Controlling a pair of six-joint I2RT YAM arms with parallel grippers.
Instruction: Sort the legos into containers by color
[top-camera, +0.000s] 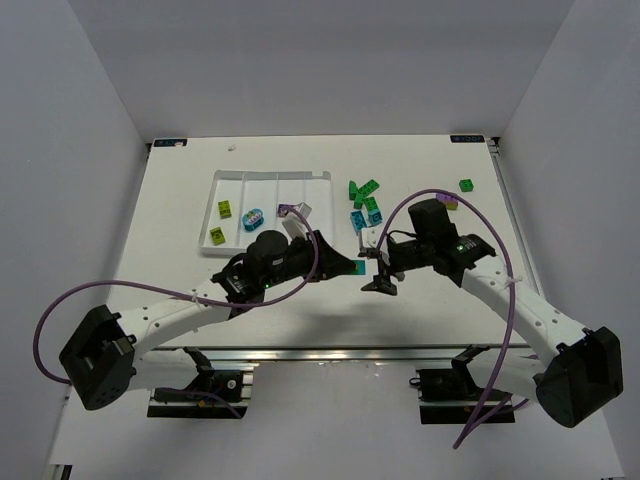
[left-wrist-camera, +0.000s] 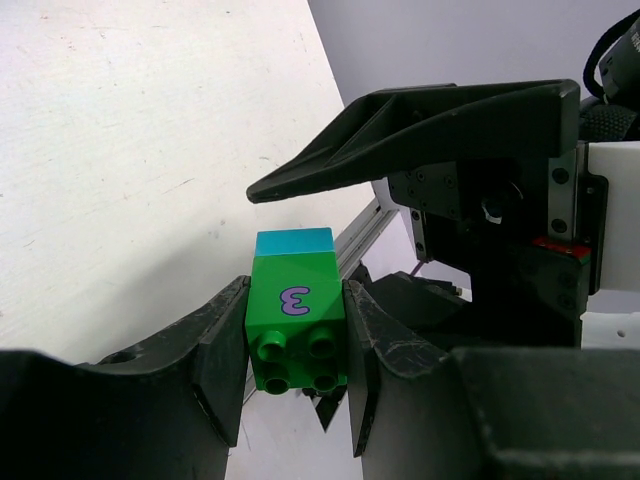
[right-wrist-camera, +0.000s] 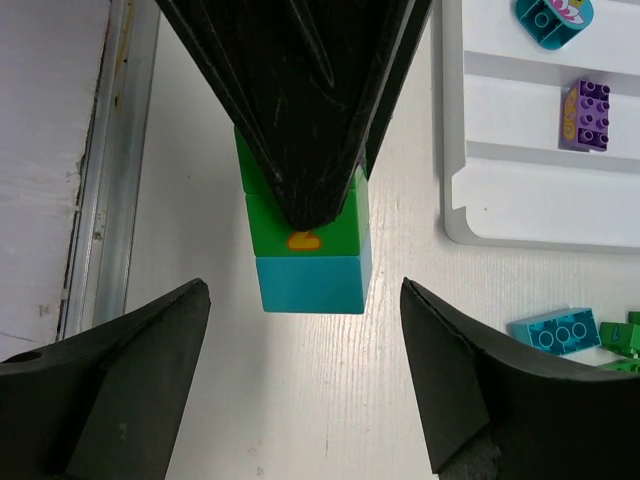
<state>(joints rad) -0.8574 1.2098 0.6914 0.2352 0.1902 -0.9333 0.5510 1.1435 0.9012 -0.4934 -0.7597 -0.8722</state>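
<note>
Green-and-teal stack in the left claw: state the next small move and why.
Probably close the right claw on the teal brick and pull it off. The left claw grips the green brick, the teal one is stuck to its end, and the right claw's open jaws flank it without touching.

Green brick (left-wrist-camera: 297, 320): smooth, semi-gloss plastic. Tray (right-wrist-camera: 520, 215): white plastic, smooth, slight sheen. Table (left-wrist-camera: 120, 150): matt white, finely textured. Left fingers (left-wrist-camera: 215, 365): matt black plastic, scuffed. Rail (right-wrist-camera: 108, 150): bare metal, satin finish.
</note>
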